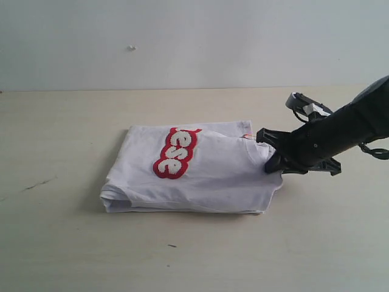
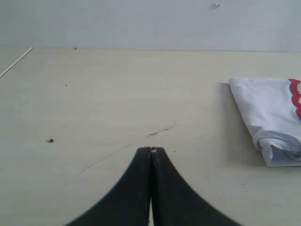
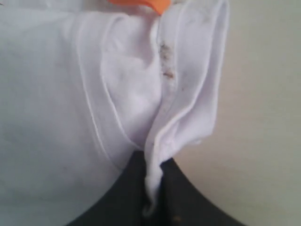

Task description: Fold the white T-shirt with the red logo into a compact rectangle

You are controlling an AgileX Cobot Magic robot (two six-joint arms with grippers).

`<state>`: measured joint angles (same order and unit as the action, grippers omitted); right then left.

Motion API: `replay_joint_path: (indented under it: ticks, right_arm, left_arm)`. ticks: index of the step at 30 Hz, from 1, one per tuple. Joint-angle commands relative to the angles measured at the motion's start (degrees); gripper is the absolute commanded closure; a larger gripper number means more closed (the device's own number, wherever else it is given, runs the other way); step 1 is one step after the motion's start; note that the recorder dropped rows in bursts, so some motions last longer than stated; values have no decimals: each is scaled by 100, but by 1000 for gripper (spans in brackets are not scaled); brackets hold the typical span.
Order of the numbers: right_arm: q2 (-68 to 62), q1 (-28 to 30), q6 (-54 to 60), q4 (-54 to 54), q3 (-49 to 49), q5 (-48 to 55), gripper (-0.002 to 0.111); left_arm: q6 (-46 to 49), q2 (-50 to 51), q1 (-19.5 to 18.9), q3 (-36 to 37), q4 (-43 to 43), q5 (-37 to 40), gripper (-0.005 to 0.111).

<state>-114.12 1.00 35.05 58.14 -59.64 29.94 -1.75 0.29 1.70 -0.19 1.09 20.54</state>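
The white T-shirt (image 1: 200, 173) lies partly folded on the table, its red logo (image 1: 176, 152) facing up on the top layer. My right gripper (image 1: 271, 163) is shut on the shirt's right edge, and a fold of white cloth (image 3: 155, 174) is pinched between its black fingers (image 3: 181, 197). An orange neck tag (image 3: 141, 4) shows just beyond that fold. My left gripper (image 2: 151, 151) is shut and empty, hovering over bare table to the left of the shirt (image 2: 270, 117); it is out of the exterior view.
The light wooden table (image 1: 67, 243) has a thin scratch (image 1: 37, 184) left of the shirt and a small dark speck (image 1: 172, 246) in front of it. A pale wall (image 1: 182, 36) rises behind the table's far edge.
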Motion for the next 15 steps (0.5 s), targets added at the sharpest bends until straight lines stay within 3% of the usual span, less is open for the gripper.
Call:
replay_joint_path:
  ticks: [1, 8, 15]
  right_arm:
    - [456, 33, 897, 794, 33, 202, 108]
    - [807, -39, 3068, 2839, 33, 1272, 108]
    - [807, -688, 3365, 2924, -670, 1492, 108]
  left_arm:
    - [29, -29, -17, 19, -16, -28, 107]
    - [29, -29, -17, 19, -16, -28, 107]
    - [29, -29, -17, 19, -16, -28, 107]
